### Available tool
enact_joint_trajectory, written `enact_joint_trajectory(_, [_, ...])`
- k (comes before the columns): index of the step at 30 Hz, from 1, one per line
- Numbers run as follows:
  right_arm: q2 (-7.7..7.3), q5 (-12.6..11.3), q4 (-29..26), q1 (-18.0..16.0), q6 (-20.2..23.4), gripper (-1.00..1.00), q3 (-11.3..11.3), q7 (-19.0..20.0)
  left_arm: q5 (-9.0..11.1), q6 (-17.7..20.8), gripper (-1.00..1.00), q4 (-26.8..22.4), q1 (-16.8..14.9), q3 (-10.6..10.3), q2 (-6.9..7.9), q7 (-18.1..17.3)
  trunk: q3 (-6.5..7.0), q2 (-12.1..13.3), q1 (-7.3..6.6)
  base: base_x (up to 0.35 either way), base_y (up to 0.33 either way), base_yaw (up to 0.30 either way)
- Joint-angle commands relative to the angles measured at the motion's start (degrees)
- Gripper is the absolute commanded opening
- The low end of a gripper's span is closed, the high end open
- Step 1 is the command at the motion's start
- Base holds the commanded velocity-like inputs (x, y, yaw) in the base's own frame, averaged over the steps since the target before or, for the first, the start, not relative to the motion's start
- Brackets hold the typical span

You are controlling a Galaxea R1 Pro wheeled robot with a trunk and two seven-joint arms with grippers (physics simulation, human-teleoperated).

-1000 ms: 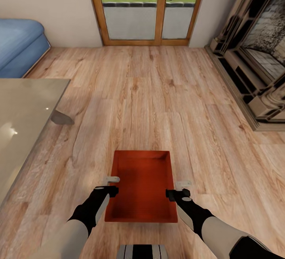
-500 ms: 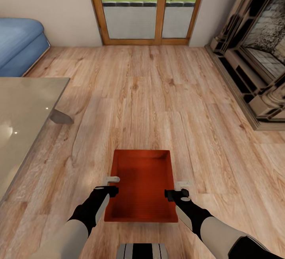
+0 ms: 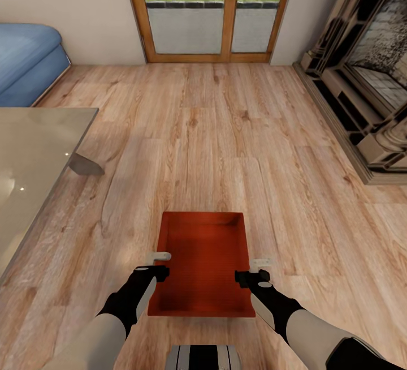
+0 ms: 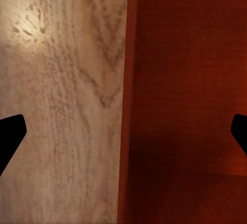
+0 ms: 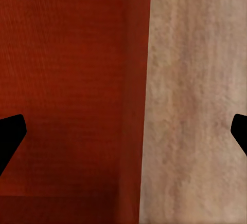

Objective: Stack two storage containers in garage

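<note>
Wood-plank floor (image 3: 226,132); storage container (image 3: 203,262) between spread fingers: left (image 4: 9,134) and right (image 5: 10,136) straddle its side walls.

No text, label, brand, number or sign can be read anywhere in these views
</note>
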Motion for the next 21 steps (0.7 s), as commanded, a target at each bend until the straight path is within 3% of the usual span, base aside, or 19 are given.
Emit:
enact_joint_trajectory(1, [-0.02, -0.53, -0.04, -0.04, -0.07, 1.0, 0.49, -0.33, 0.01, 0.32, 1.0, -0.09, 0.0, -0.04, -0.01, 0.2, -0.03, -0.01, -0.01, 0.0, 0.0, 0.0])
enact_joint_trajectory(21, [-0.02, -0.53, -0.03, -0.04, -0.07, 1.0, 0.49, -0.33, 0.01, 0.32, 1.0, -0.09, 0.0, -0.04, -0.01, 0.2, -0.75, -1.62, 0.87, 0.0, 0.0, 0.0])
